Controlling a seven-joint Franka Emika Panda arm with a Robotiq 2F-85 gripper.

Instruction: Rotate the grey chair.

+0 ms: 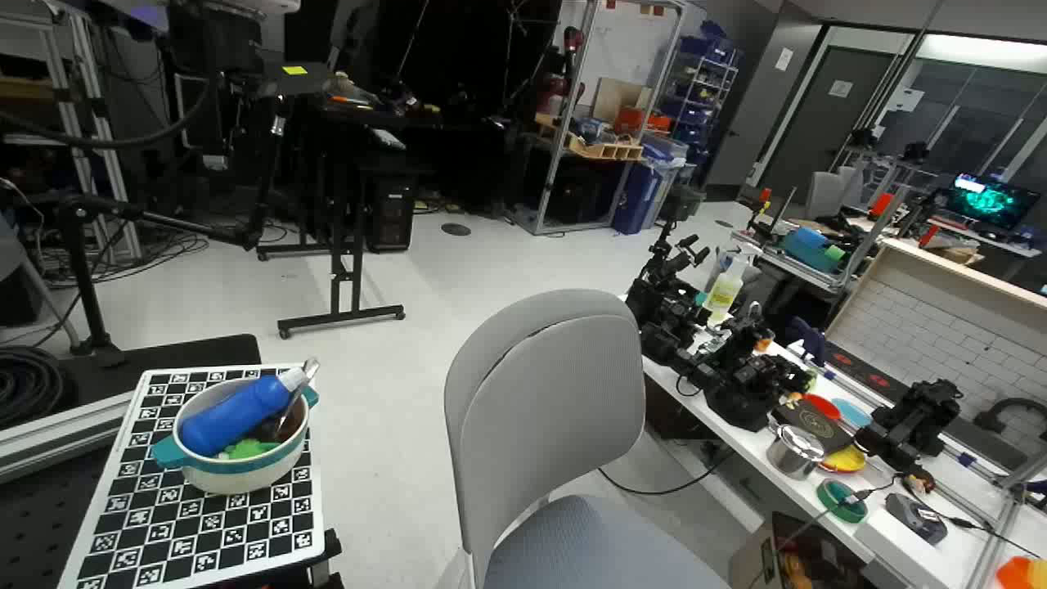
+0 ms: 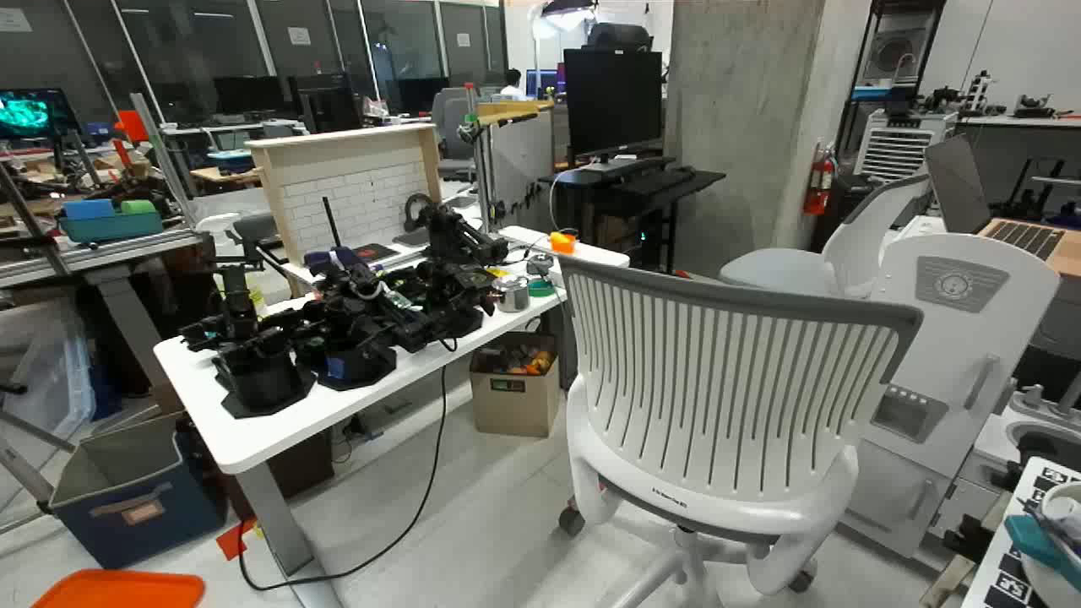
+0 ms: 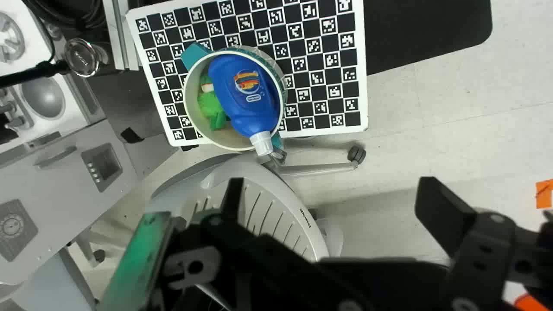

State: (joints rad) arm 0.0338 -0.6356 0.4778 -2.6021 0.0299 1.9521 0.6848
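The grey chair stands on the floor, its smooth rounded backrest and padded seat showing in an exterior view. Its slatted light back and wheeled base show in an exterior view. In the wrist view the slatted back of the chair lies below and left of centre. My gripper is open, fingers wide apart with nothing between them. Its left finger overlaps the chair back in the picture, and the right finger is over the floor; the gripper is high up. I cannot make out the gripper in the exterior views.
A white table with black robot arms stands beside the chair. A checkerboard holds a pot with a blue bottle. A grey toy kitchen and another chair stand nearby. A black cable crosses the floor.
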